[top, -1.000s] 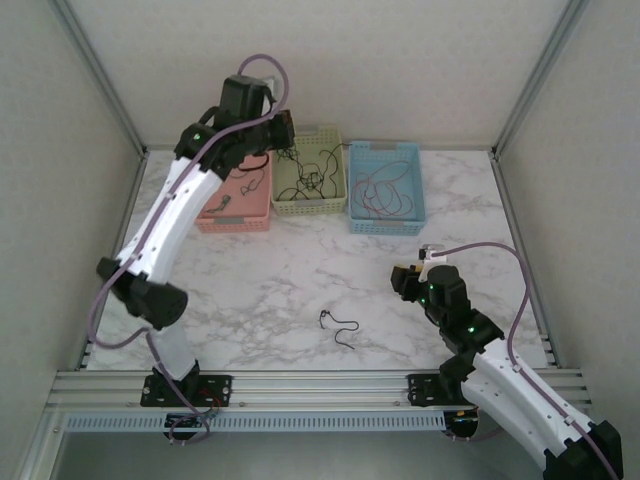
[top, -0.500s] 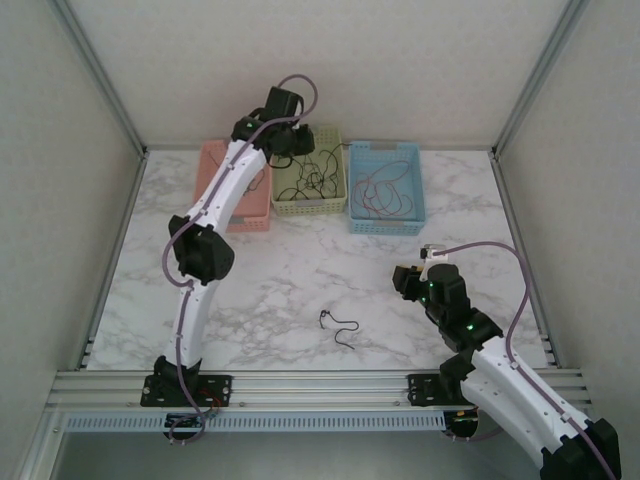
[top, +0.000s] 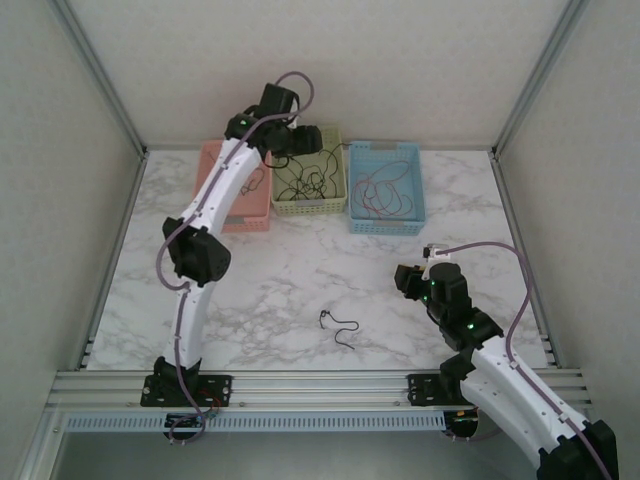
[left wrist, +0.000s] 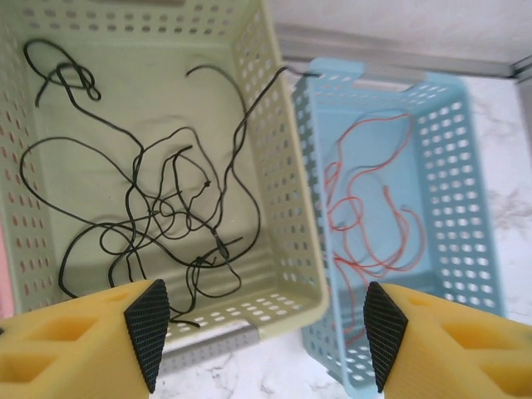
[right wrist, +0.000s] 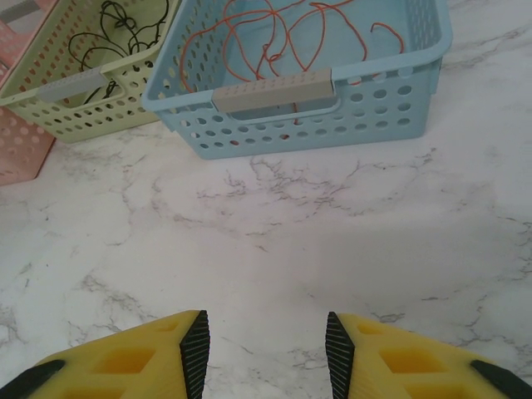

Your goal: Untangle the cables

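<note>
A tangle of thin black cables (left wrist: 158, 208) lies in the pale green basket (left wrist: 278, 166), also seen from above as black cables (top: 308, 180). Red-orange cables (left wrist: 374, 208) lie in the light blue basket (left wrist: 465, 191), and show as red-orange cables (right wrist: 274, 33) from the right wrist. One short dark cable (top: 338, 325) lies loose on the marble table (top: 270, 280). My left gripper (left wrist: 262, 332) hangs open above the green basket, holding nothing. My right gripper (right wrist: 266, 345) is open low over bare table, well short of the baskets.
A pink basket (top: 213, 180) stands left of the green one, partly behind my left arm. The blue basket (top: 385, 187) is at the back right. Metal frame rails (top: 520, 200) and grey walls bound the table.
My left arm came down and now holds its gripper over the green basket. The right arm has barely moved.
</note>
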